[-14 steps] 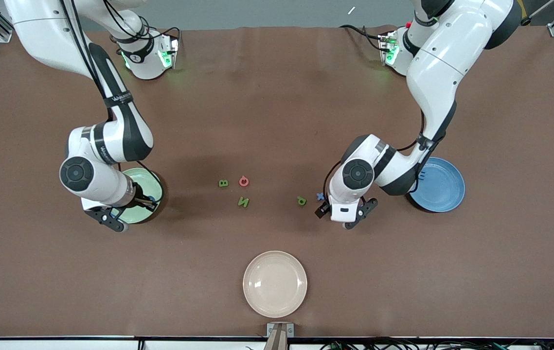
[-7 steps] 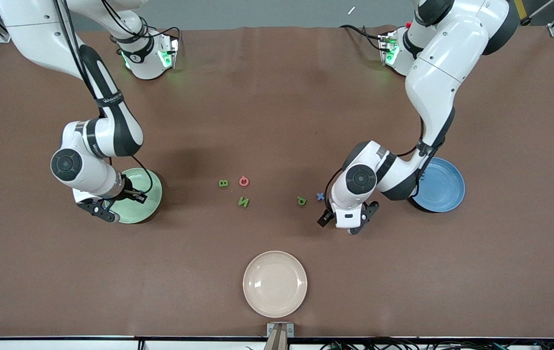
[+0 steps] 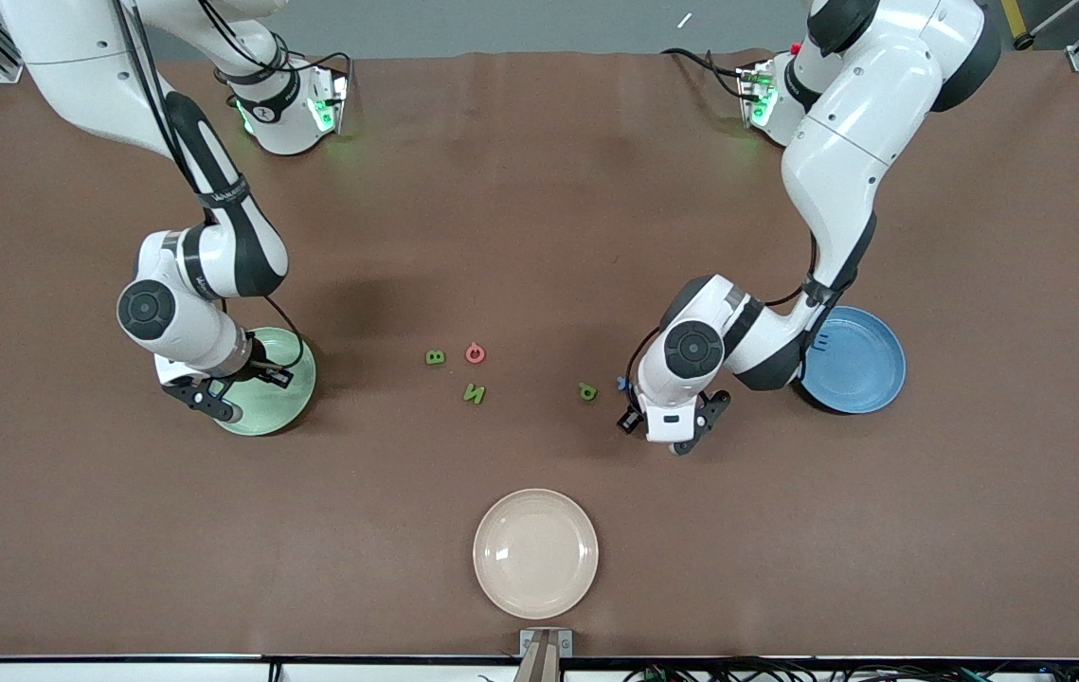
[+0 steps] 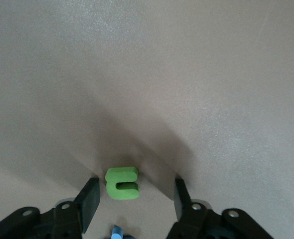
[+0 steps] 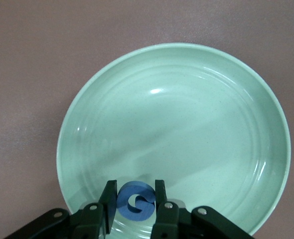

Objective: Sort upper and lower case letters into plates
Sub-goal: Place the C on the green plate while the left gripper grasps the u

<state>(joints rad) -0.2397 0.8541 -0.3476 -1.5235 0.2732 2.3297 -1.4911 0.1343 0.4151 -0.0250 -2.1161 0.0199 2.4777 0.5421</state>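
Blue letter (image 5: 135, 201) (gripped) over pale green plate (image 5: 246, 99).

Two letters (image 3: 454, 355) are sitting side by side mid-table, with a third letter (image 3: 474, 394) lying nearer the front camera. A fourth letter (image 3: 587, 390) is lying toward the left arm's end, and the plates (image 3: 285, 403) are resting at either end. A separate plate (image 3: 535, 552) is sitting nearest the camera.
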